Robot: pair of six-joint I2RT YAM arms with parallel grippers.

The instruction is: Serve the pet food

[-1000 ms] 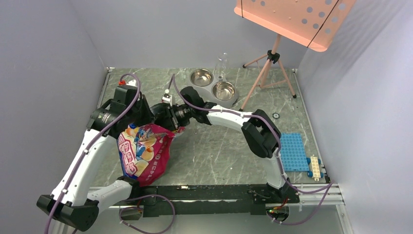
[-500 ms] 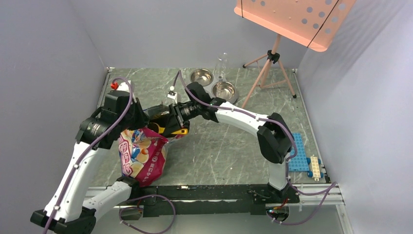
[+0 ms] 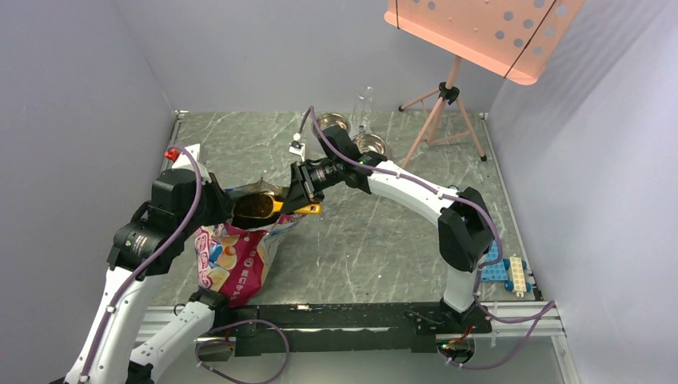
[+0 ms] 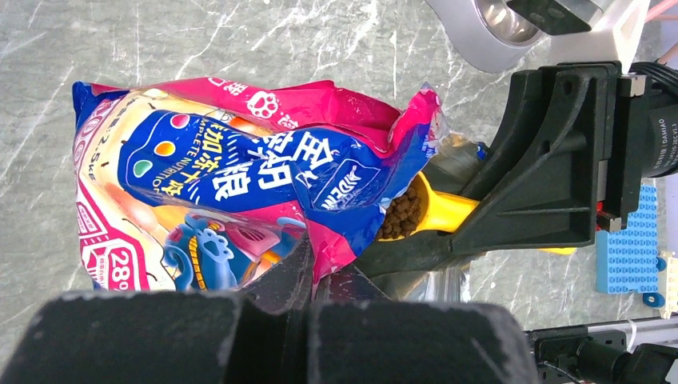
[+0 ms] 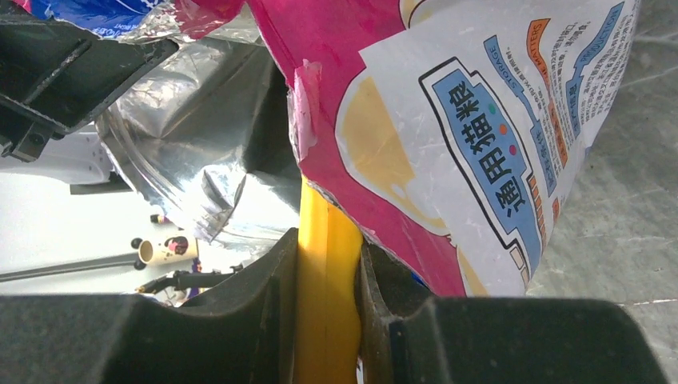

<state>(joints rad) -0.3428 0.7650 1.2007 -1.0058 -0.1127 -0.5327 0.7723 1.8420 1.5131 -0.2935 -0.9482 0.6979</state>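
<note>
The pink-and-blue bag [image 3: 236, 260] stands open on the left of the table. My left gripper [image 4: 324, 276] is shut on the edge of the bag's [image 4: 216, 184] mouth. My right gripper [image 5: 326, 264] is shut on the handle of a yellow scoop [image 5: 324, 216]. In the overhead view the scoop [image 3: 272, 208] sits with its bowl in the bag's mouth, with the right gripper [image 3: 302, 194] at its right end. Brown pet food [image 4: 402, 211] fills the scoop's bowl, half hidden behind the bag's lip. The bag's printed side [image 5: 480, 136] hangs right beside my right fingers.
Two steel bowls in a grey stand [image 3: 369, 144] sit at the back centre, partly behind my right arm, with a clear bottle [image 3: 364, 102] behind them. A pink tripod [image 3: 444, 104] stands at the back right. A blue studded plate [image 3: 496, 260] lies at the right edge.
My right gripper has drawn the scoop up and to the right, into the bag's mouth, and brown kibble now shows in it. The left arm has shifted left, still holding the bag's edge.
</note>
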